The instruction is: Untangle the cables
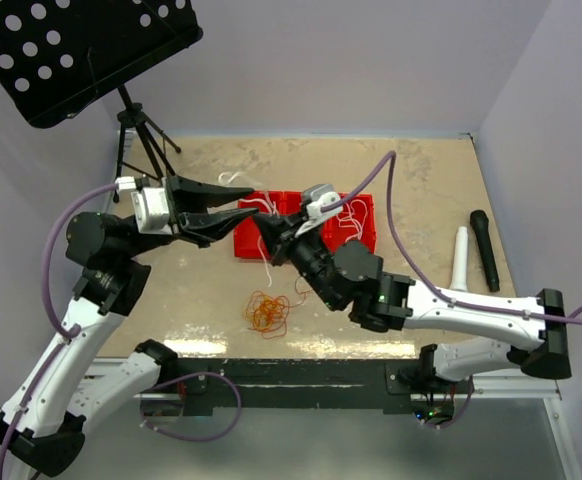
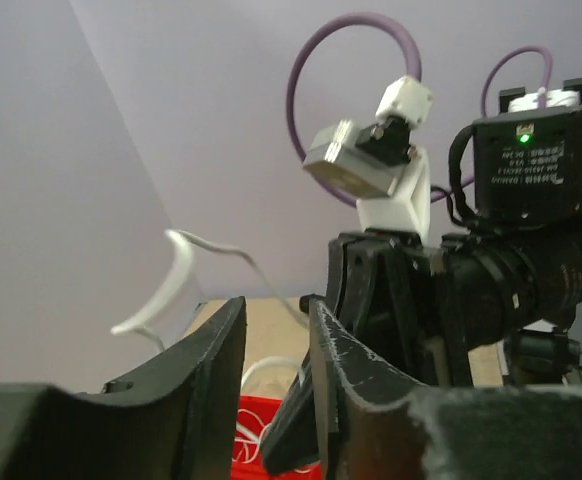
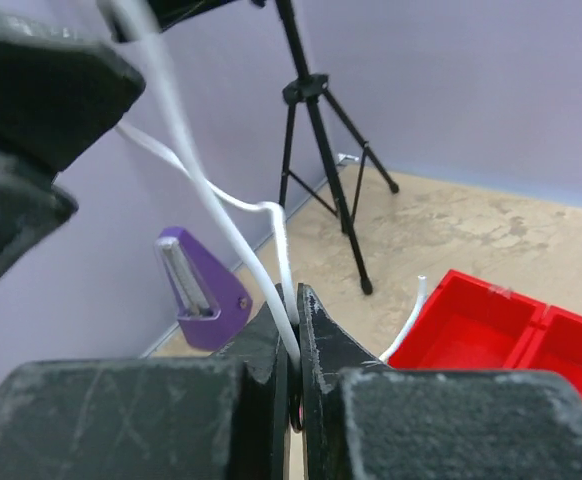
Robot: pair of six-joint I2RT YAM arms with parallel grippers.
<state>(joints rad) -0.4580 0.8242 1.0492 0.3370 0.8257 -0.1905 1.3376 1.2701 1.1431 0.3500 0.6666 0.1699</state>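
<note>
Right pincer clenched on white cable, held up above left end of red tray. Left pincer just beside, jaws parted slightly, gripping nothing I could see. Orange cable heaped in front of tray. Risks: thin cord could slip from fingertips; loose tail near tray might snag on wall, drag tray; pincers close together, could collide

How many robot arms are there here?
2. The left arm comes in from the left, the right arm from the right; they meet near the red tray. No others visible.
</note>
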